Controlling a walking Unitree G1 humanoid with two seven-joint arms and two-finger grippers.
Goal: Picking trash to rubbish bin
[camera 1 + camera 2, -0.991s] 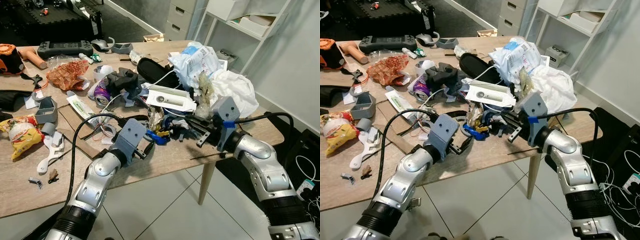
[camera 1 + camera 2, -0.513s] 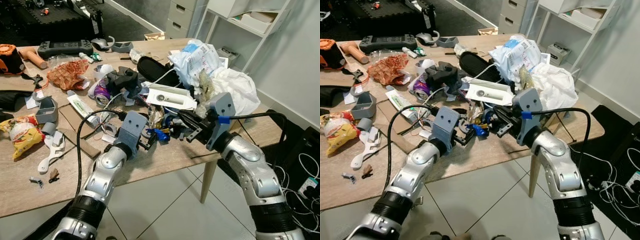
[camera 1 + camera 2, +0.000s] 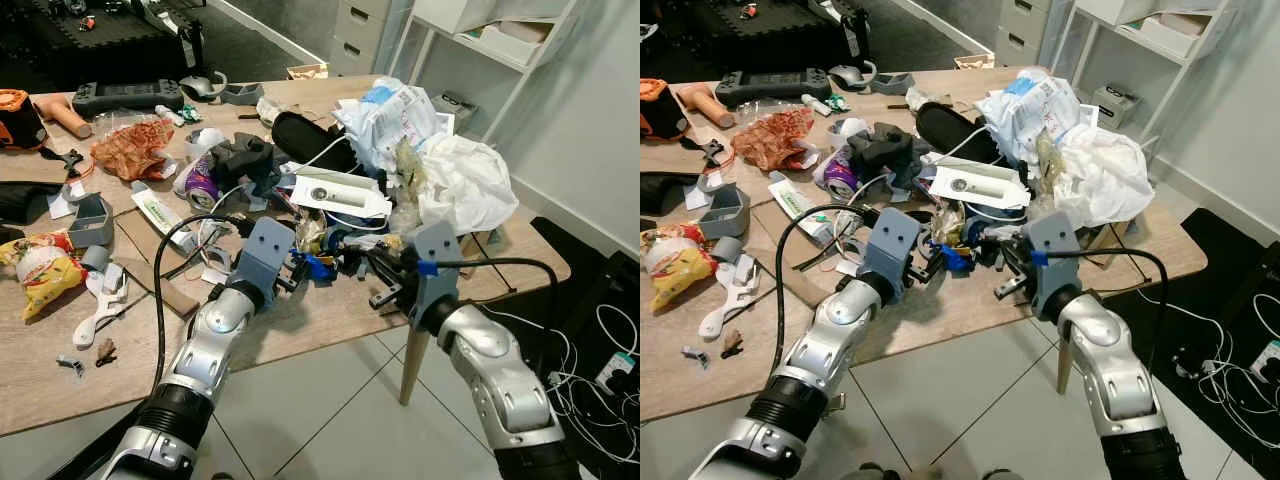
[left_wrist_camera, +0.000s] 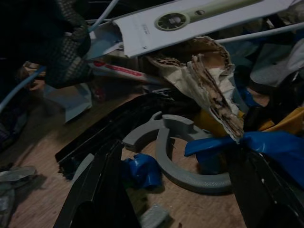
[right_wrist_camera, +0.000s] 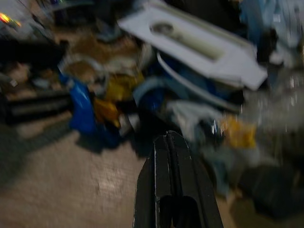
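Observation:
A heap of trash covers the wooden table [image 3: 330, 315]: a blue wrapper [image 3: 318, 266], crumpled brown paper [image 4: 213, 90], a grey plastic ring [image 4: 164, 142] and a flat white box [image 3: 340, 193]. My left gripper [image 3: 300, 272] is at the near edge of the heap, open, its fingers [image 4: 102, 190] on either side of the ring and the blue wrapper. My right gripper [image 3: 380, 283] hovers over bare wood just in front of the heap. In the right wrist view its fingers [image 5: 167, 166] are pressed together, with nothing between them.
White plastic bags [image 3: 465, 180] pile up at the table's right end. A purple can [image 3: 200, 185], an orange wrapper [image 3: 130, 148], a yellow snack bag [image 3: 40, 270] and grey parts lie to the left. White shelves [image 3: 500, 50] stand behind; cables trail on the floor [image 3: 600, 340].
My left gripper has reached forward to the blue wrapper. My right gripper has come down a little at the heap's front edge.

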